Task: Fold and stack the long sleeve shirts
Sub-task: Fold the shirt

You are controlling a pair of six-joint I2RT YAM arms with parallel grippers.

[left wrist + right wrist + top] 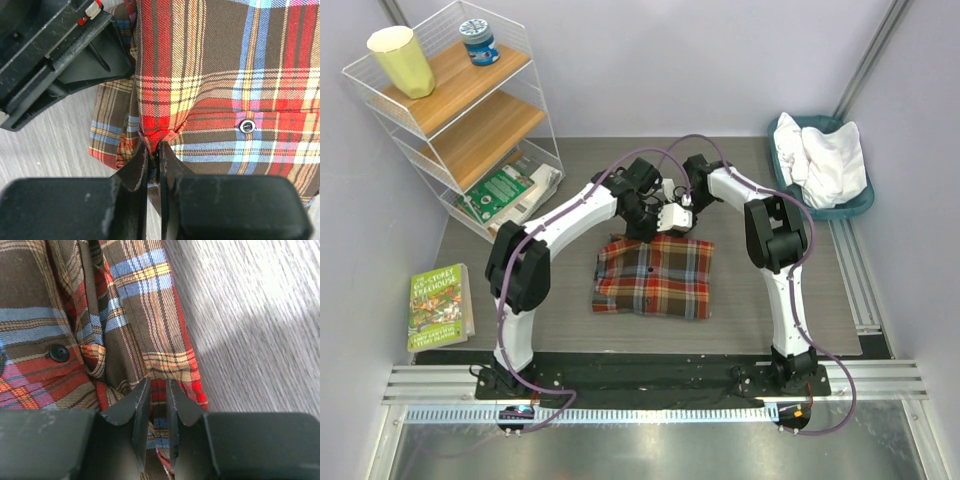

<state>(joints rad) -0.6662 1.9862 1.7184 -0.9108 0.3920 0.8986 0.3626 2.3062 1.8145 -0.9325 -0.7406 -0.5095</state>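
Left claw (154, 162) and right claw (157, 395) each pinch far edge of plaid shirt (655, 280). Advise: move both level, keep fold square.

Your left arm (570, 215) and right arm (788, 300): white tubular links, black joint housings, purple cables (501, 325) looping alongside; each wrist ends in scuffed black wedge-shaped fingers (132, 174)

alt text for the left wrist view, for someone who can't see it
The left gripper pinches a fold of the plaid shirt between nearly closed jaws at the bottom centre. The shirt fills most of the frame, a dark button showing, with grey table at left.
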